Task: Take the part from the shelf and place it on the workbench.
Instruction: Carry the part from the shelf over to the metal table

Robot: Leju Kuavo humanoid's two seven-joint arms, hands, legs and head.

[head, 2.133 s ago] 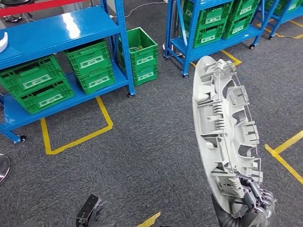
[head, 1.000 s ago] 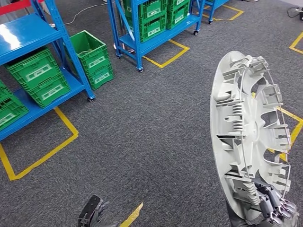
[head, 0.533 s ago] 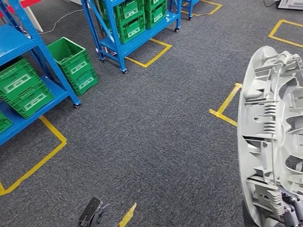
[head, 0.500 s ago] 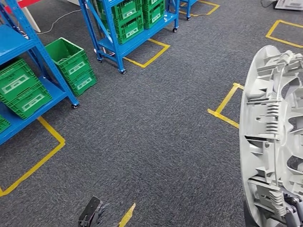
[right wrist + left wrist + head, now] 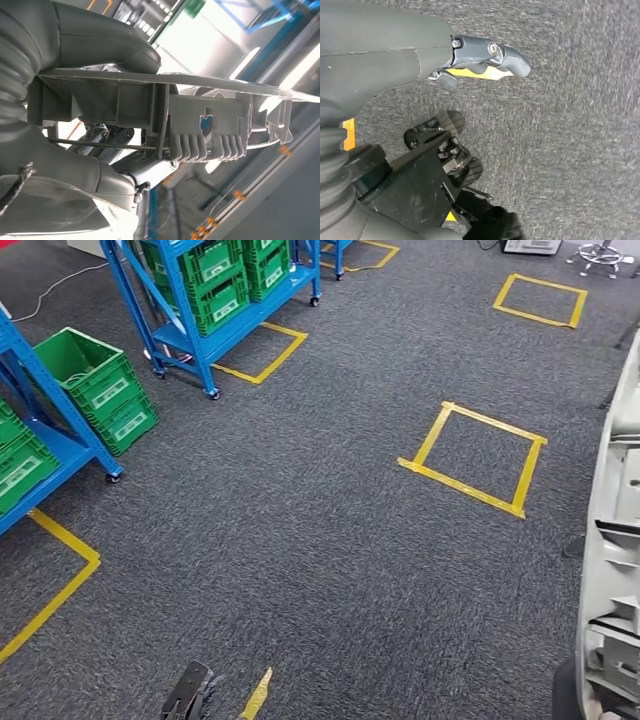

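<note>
Part: the big grey plastic wheel cover (image 5: 613, 590) stood on edge at the robot's right side, ribbed back facing inward, well clear of the carpet (image 5: 340, 520).
Right hand: the right hand (image 5: 81, 165) had the cover's rim clamped, thick thumb on one face and fingers (image 5: 124, 135) on the ribbed side; I judged that edge hold was to keep the wide disc upright and out of the legs' way.
Left hand: the left hand (image 5: 433, 165) hung low over the carpet with nothing in it, thumb out, dark fingers loosely apart; likely just kept free for balance.
Shelves: blue racks (image 5: 189, 300) with green crates (image 5: 98, 390) stood well off to the left, behind the action.
Floor: yellow tape squares (image 5: 475, 455) marked bays ahead.
Progress: the cover was off the shelf and being carried; no workbench was to be seen, so the placing remained to do.
Risk: a grip on the rim alone could let the disc swing.
</note>
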